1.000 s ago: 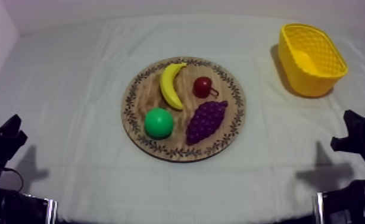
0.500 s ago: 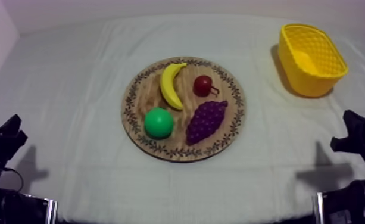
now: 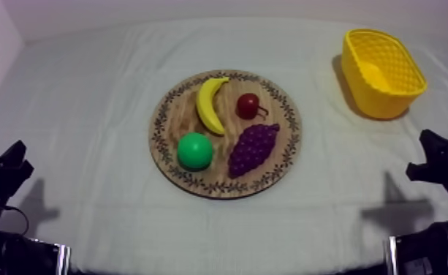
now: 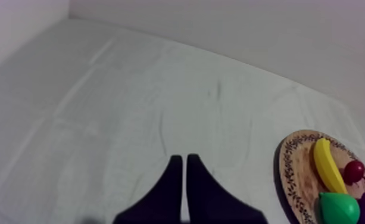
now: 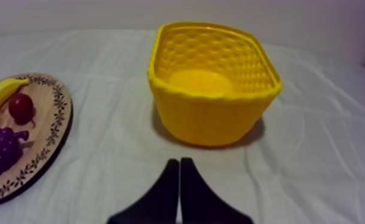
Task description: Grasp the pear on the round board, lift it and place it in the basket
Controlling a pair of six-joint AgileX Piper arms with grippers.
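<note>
The green pear lies on the near left part of the round wooden board, beside a banana, a small red fruit and a bunch of grapes. The yellow basket stands empty at the far right. My left gripper hovers above the table at the left edge, shut on nothing, its fingers a narrow wedge over bare cloth, with the pear far off to its side. My right gripper hovers at the right, also shut, pointing at the basket.
Bare grey-white cloth surrounds the board on all sides. From the right wrist, the board's edge with grapes, red fruit and banana lies beside the basket. A pale wall runs behind the table.
My right arm has shifted very slightly in the top view. The fruit, board, basket and left arm have not moved.
</note>
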